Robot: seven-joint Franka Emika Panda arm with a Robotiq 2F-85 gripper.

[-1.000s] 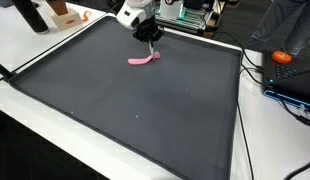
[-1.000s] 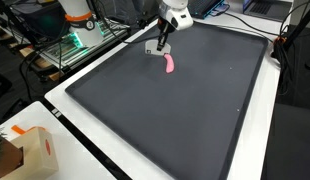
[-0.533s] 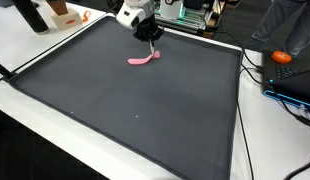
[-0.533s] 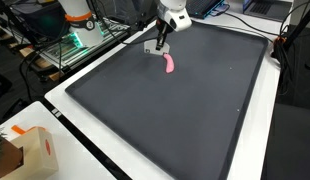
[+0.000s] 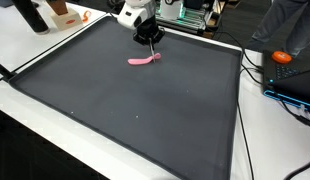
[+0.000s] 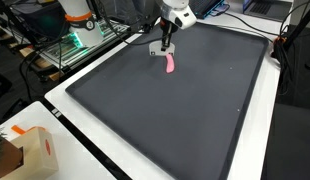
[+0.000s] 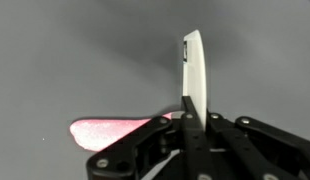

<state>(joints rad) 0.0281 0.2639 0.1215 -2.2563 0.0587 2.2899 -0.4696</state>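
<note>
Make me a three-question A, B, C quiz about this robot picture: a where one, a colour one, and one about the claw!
1. Where does the pink thing lie?
A) on the dark mat
B) on a cardboard box
C) on the floor
2. What colour is the flat piece in the gripper?
A) green
B) blue
C) white
3. How is the gripper?
A) wide open, holding nothing
B) shut on the flat piece
C) out of view
Answers: 1 A, it rests on the mat; 2 C, white in the wrist view; 3 B, the gripper clamps its upper end.
</note>
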